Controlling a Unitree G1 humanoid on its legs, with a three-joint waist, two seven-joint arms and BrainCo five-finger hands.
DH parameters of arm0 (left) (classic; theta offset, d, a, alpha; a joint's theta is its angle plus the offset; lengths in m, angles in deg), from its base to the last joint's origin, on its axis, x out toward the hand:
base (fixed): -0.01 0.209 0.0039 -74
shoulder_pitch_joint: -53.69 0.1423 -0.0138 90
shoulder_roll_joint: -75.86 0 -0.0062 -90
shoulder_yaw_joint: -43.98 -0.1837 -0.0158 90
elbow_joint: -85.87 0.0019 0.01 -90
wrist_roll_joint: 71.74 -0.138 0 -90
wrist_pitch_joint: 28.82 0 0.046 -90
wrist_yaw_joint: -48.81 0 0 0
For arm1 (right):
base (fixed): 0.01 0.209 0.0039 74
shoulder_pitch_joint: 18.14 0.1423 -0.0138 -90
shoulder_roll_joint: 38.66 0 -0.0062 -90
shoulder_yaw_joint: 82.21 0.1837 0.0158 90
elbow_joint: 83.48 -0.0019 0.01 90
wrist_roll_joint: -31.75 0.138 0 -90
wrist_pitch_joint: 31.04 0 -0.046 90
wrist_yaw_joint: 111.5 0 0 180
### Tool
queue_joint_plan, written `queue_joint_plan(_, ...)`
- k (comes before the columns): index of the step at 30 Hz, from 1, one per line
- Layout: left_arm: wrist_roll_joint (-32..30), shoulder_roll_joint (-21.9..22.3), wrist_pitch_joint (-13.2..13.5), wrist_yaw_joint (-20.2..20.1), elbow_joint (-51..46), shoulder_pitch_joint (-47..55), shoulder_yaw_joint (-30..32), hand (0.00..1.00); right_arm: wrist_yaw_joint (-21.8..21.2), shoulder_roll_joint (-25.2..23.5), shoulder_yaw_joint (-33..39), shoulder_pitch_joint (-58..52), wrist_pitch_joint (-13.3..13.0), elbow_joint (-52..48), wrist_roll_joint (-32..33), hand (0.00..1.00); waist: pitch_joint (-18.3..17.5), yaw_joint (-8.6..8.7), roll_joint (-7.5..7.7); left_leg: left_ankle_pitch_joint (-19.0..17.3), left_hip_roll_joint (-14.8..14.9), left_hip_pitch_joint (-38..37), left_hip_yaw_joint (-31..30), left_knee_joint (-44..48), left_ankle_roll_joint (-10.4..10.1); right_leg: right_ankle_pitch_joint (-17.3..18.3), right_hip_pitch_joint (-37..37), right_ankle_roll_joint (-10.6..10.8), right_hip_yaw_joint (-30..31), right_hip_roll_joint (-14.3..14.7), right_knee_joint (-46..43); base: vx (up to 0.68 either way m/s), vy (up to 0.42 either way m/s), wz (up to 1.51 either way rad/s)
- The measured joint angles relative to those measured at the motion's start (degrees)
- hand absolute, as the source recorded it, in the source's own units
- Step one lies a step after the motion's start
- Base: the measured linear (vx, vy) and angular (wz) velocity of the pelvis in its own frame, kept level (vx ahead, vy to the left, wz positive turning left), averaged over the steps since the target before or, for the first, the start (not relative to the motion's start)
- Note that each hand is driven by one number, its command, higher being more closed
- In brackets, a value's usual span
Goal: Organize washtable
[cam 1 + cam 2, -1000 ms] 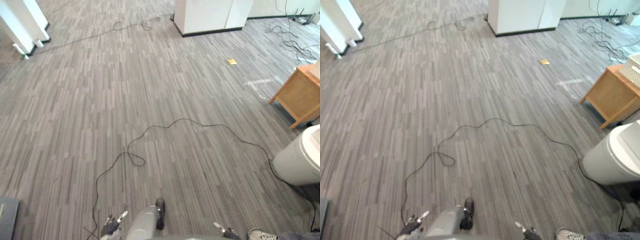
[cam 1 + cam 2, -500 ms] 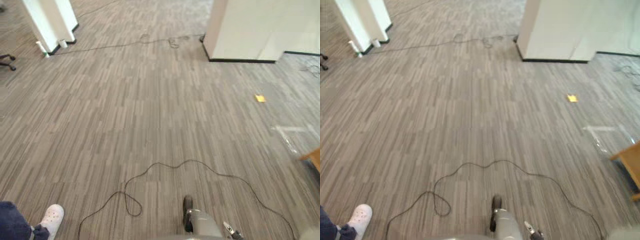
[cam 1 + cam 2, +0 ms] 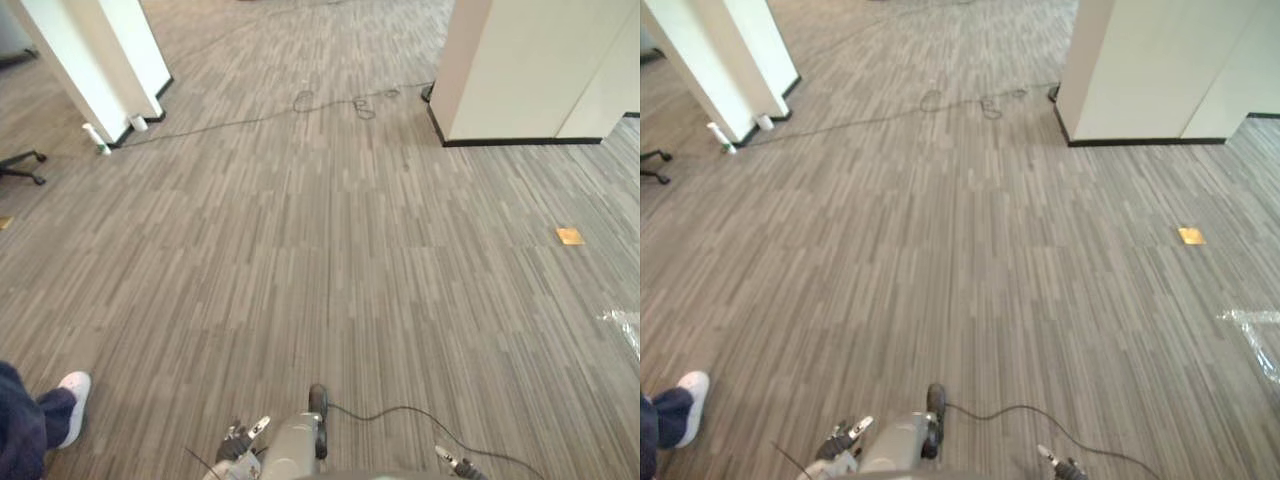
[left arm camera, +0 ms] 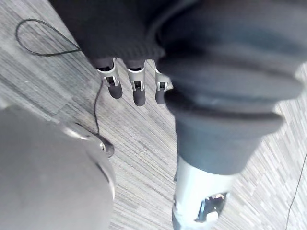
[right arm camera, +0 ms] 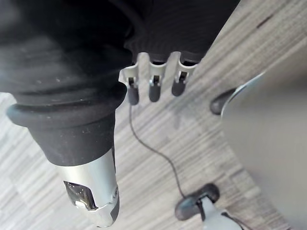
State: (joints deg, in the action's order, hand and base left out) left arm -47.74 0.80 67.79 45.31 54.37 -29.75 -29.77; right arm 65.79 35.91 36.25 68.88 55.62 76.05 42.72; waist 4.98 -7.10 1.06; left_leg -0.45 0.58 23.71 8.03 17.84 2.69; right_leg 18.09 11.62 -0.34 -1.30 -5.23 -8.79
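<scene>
**Head and wrist views, robot standing on open floor.** We see a grey striped floor [image 3: 330, 250] reaching across both eye views. At far left stands a white pillar [image 3: 100, 60] with a small bottle [image 3: 96, 139] at its base. At far right is a white block [image 3: 530, 70] with a dark skirting. A thin dark cable [image 3: 300, 105] runs over the floor between the two. The foot of an office chair [image 3: 22, 165] enters at the left edge. A small yellow scrap [image 3: 569, 236] lies on the floor to the right, well apart from the block. A strip of clear film [image 3: 625, 325] lies nearer, at the right edge. At lower left we note a person's dark trouser leg [image 3: 20, 430] and white shoe [image 3: 72, 395].

The left hand [image 3: 238, 442] and the right hand [image 3: 452, 462] both show at the bottom edge, low and apart. In the left wrist view the fingers [image 4: 139, 91] hang straight and relaxed over bare floor, the thumb [image 4: 201, 201] apart from them, with nothing in their grasp. In the right wrist view the fingers [image 5: 153, 86] likewise hang straight, the thumb [image 5: 93, 191] apart, and they hold nothing.

Where the washtable stands we cannot tell.
</scene>
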Motion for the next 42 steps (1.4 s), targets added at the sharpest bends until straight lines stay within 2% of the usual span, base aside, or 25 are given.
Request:
queue_joint_plan(2, -0.1, 0.0, 0.1, 0.1, 0.7, -0.2, 1.1, 0.0, -0.7, -0.2, 1.7, -0.2, -0.1, 0.0, -0.9, 0.0, -0.1, 0.34, 0.61, -3.8, -2.1, -0.8, 0.8, 3.4, 2.7, -1.4, -3.0, 2.5, 3.2, -2.0, -10.4, 0.66, 0.275, 0.02)
queue_joint_plan(4, -1.9, -0.8, 0.1, 0.2, 2.2, -0.3, 1.3, 0.0, -0.9, -0.2, 2.6, -0.8, -0.1, 0.6, -0.6, 0.0, 0.3, 0.45, 0.95, -8.8, -4.5, -8.3, 1.3, 3.0, 3.9, -10.1, -10.2, 12.8, 8.2, -2.7, -34.7, 0.74, 0.33, 0.09)
queue_joint_plan(5, -2.4, -1.1, 0.0, 0.2, 2.6, -0.3, 1.0, 0.0, -0.9, -0.2, 2.5, -0.7, -0.2, 0.5, -0.3, 0.0, 0.5, 0.71, 1.0, -9.4, -5.1, -10.6, 0.9, 2.2, 4.0, -11.1, -11.7, 13.1, 8.1, -2.9, -40.1, 0.66, 0.272, 0.11)
queue_joint_plan(8, -3.7, -1.7, -0.1, 0.3, 2.8, 0.8, -2.2, 0.0, -1.0, -0.1, 2.0, -0.6, -0.9, -1.6, 0.0, 0.0, 1.3, 2.9, -0.57, -12.1, -6.2, -22.1, -1.8, -3.9, 4.9, -8.5, -18.1, 8.1, 2.3, -2.9, -52.3, 0.52, 0.175, 0.19)
queue_joint_plan(9, -4.5, -2.1, -0.2, 0.3, 3.1, 0.7, -4.2, 0.0, -1.0, -0.1, 1.9, -0.7, -1.4, -3.1, 0.4, 0.0, 1.6, 3.43, -1.37, -12.8, -5.9, -27.7, -3.1, -7.6, 5.2, -5.0, -22.8, 4.7, -2.6, -2.7, -51.8, 0.53, 0.109, 0.16)
queue_joint_plan(12, -5.4, -1.8, -0.9, 0.1, 5.2, -1.4, -5.2, 0.0, -0.9, 0.4, 2.1, -1.0, -1.9, -3.6, 1.7, 0.0, 2.5, 5.16, -1.62, -16.3, -4.7, -33.7, -6.4, -8.9, 5.5, -2.1, -30.7, 2.6, -8.7, -1.1, -37.6, 0.59, 0.028, 0.59)
queue_joint_plan(14, -6.3, -1.3, -1.1, 0.1, 5.3, -1.9, -5.1, 0.0, -0.2, 0.6, 2.3, -1.8, -2.0, -3.6, 2.0, 0.0, 2.6, 6.16, -1.71, -18.4, -3.9, -36.8, -8.6, -9.9, 4.7, -5.8, -33.4, 2.8, -9.5, -0.3, -22.4, 0.61, -0.038, 0.88)
queue_joint_plan(15, -7.7, -0.9, -1.4, 0.1, 5.3, -1.7, -4.1, 0.0, 0.4, 0.3, 2.6, -3.0, -1.7, -3.7, 2.2, 0.0, 2.5, 6.64, -1.98, -19.4, -2.6, -39.5, -8.1, -11.8, 2.6, -10.6, -34.1, 2.7, -9.5, 0.5, -10.6, 0.75, -0.104, 0.83)
queue_joint_plan(16, -8.3, -0.1, -1.2, 0.1, 5.2, -0.7, -1.5, 0.0, 0.6, -0.1, 2.7, -4.3, -1.5, -3.9, 2.7, 0.0, 2.4, 6.77, -1.97, -18.4, -1.7, -42.0, -7.6, -11.5, -0.2, -11.8, -34.3, 1.4, -9.1, 1.3, -7.5, 0.93, -0.139, 0.74)
queue_joint_plan(17, -8.5, 0.1, -1.2, 0.1, 4.9, -0.4, 0.1, 0.0, 0.9, -0.3, 2.5, -4.8, -1.3, -4.0, 2.8, 0.0, 2.3, 6.63, -1.58, -18.3, -1.6, -42.6, -7.9, -9.6, -0.6, -14.3, -34.4, -0.7, -7.9, 1.8, -8.3, 0.88, -0.154, 0.47)
queue_joint_plan(18, -9.0, 1.3, -1.2, 0.1, 4.8, 0.2, 2.9, 0.0, 1.1, -0.1, 2.2, -6.3, -1.2, -5.0, 3.0, 0.0, 0.7, 6.86, -2.15, -18.7, -0.2, -42.2, -8.0, -4.3, -1.3, -21.6, -33.9, -4.3, -6.7, 3.6, -10.5, 0.73, -0.145, 0.18)
queue_joint_plan(19, -9.1, 1.8, -1.3, 0.1, 5.0, 0.2, 4.1, 0.0, 1.1, 0.1, 2.3, -6.5, -1.2, -5.5, 3.0, 0.0, 0.2, 6.73, -2.49, -18.3, 0.6, -41.7, -7.9, -1.6, -2.0, -21.6, -33.8, -3.1, -6.6, 4.2, -11.9, 0.89, -0.154, -0.06)
queue_joint_plan(20, -9.1, 3.6, -1.4, -0.1, 4.9, 0.4, 6.9, 0.0, 1.0, 0.9, 2.0, -6.0, -1.2, -6.1, 3.0, 0.0, 0.2, 6.57, -4.52, -15.7, 2.5, -37.5, -7.5, 9.1, -5.1, -19.0, -32.5, -3.1, -7.1, 6.1, -13.2, 0.86, -0.139, -0.36)
queue_joint_plan(21, -9.1, 4.8, -1.5, -0.1, 4.5, 0.1, 9.3, 0.0, 1.1, 1.5, 1.9, -5.9, -1.2, -7.5, 2.9, 0.0, 0.9, 6.25, -5.9, -7.2, 4.1, -31.2, -7.7, 24.0, -6.6, -16.8, -29.3, -4.1, -6.6, 8.2, -11.6, 0.84, -0.115, -0.45)
queue_joint_plan(22, -9.0, 5.2, -1.5, -0.1, 4.4, 0.1, 9.5, 0.0, 1.3, 1.7, 2.0, -5.9, -1.1, -7.8, 2.9, 0.0, 1.2, 6.11, -6.06, -3.6, 5.5, -28.3, -7.5, 30.1, -8.2, -16.3, -27.4, -4.5, -6.4, 9.3, -10.2, 0.87, -0.114, -0.46)
queue_joint_plan(23, -9.0, 4.9, -1.4, -0.1, 4.2, 0.0, 9.7, 0.0, 1.5, 1.7, 2.4, -5.6, -1.0, -7.5, 3.0, 0.0, 1.8, 6.19, -6.69, -4.7, 8.5, -23.8, -5.1, 40.7, -6.7, -15.5, -21.6, -5.3, -5.5, 11.2, -7.2, 0.83, -0.096, -0.42)
queue_joint_plan(26, -8.1, 1.5, -1.2, -0.1, 2.6, -0.6, 6.3, 0.0, 1.4, 0.1, 0.8, -3.1, -0.7, -4.8, 2.9, 0.0, 3.1, 5.87, -1.71, -11.3, 8.8, -14.7, 0.3, 44.1, -3.8, -14.5, -7.7, -6.0, -1.8, 9.8, 0.4, 0.69, -0.084, -0.3)
queue_joint_plan(28, -6.6, 1.0, -1.1, -0.1, 2.0, -1.2, 5.4, 0.0, 1.3, -0.1, 0.4, -1.4, -0.7, -3.3, 2.7, 0.0, 3.2, 4.77, -1.04, -13.4, 8.4, -8.4, 1.6, 37.8, -3.7, -13.0, -3.4, -4.5, -0.2, 8.6, 3.9, 0.61, 0.008, -0.43)
queue_joint_plan(30, -5.5, 1.0, -0.9, 0.2, 1.8, -1.6, 3.8, 0.0, 1.3, 0.0, -0.3, -0.6, -0.7, -3.2, 1.6, 0.0, 3.2, 3.18, -2.41, -12.9, 7.2, -4.0, 0.9, 20.1, -4.3, -9.5, 0.2, -3.1, 0.3, 7.7, 6.3, 0.54, 0.126, -0.36)
queue_joint_plan(32, -4.4, 1.0, -0.4, 0.3, 1.7, -1.2, 2.9, 0.0, 1.3, 0.6, -1.1, -0.5, -0.5, -2.9, 1.1, 0.0, 3.0, 2.98, -2.67, -9.4, 5.4, -3.6, -0.8, 0.9, -7.2, -6.0, 3.1, -2.0, 0.8, 6.5, 6.4, 0.47, 0.196, -0.04)
queue_joint_plan(33, -4.4, 0.3, -0.5, 0.3, 1.8, -0.6, 2.6, 0.0, 1.3, 0.8, -2.0, -0.6, -0.5, -2.7, 0.0, 0.0, 2.8, 2.55, -2.5, -2.8, 4.8, -2.7, -1.1, -4.7, -6.5, -3.2, 5.1, -0.8, 1.5, 5.2, 6.2, 0.46, 0.222, -0.2)
queue_joint_plan(36, -4.5, -0.3, -0.6, 1.1, 2.4, 1.5, 2.5, 0.0, 1.2, 0.3, -2.1, -1.2, -0.5, -1.2, -0.4, 0.0, 0.3, 1.29, -1.03, 4.5, 2.0, -2.4, -0.1, -2.3, -1.7, -1.8, 3.7, 0.2, 4.4, 1.6, 1.5, 0.75, 0.386, -0.47)
queue_joint_plan(38, -4.8, -1.4, -1.2, 1.2, 4.2, 2.9, 4.3, 0.0, 0.6, -0.5, -1.1, -1.5, -0.4, -0.9, -0.8, 0.0, -0.8, 1.72, 0.77, -0.1, -0.6, -3.2, 1.3, 1.7, 1.4, -2.1, -0.8, 2.3, 7.1, -0.9, -12.0, 0.65, 0.369, -0.04)
queue_joint_plan(40, -6.4, -2.2, -1.5, 1.2, 5.0, 2.9, 4.4, 0.0, 0.1, -0.9, 0.5, -1.6, -0.5, -0.7, -0.8, 0.0, -0.4, 2.04, 1.66, -5.5, -4.0, -9.0, 1.5, 2.8, 3.7, -11.1, -7.0, 11.9, 12.4, -1.0, -33.4, 0.72, 0.373, 0.2)
queue_joint_plan(42, -7.1, -2.3, -1.8, 1.1, 5.1, 3.2, 3.6, 0.0, -0.1, -0.7, 0.7, -1.3, -0.7, -1.3, -0.2, 0.0, 0.4, 3.29, 0.56, -8.4, -6.1, -17.1, 0.4, 0.6, 4.6, -11.7, -11.7, 11.2, 10.3, -2.1, -48.6, 0.46, 0.225, 0.29)
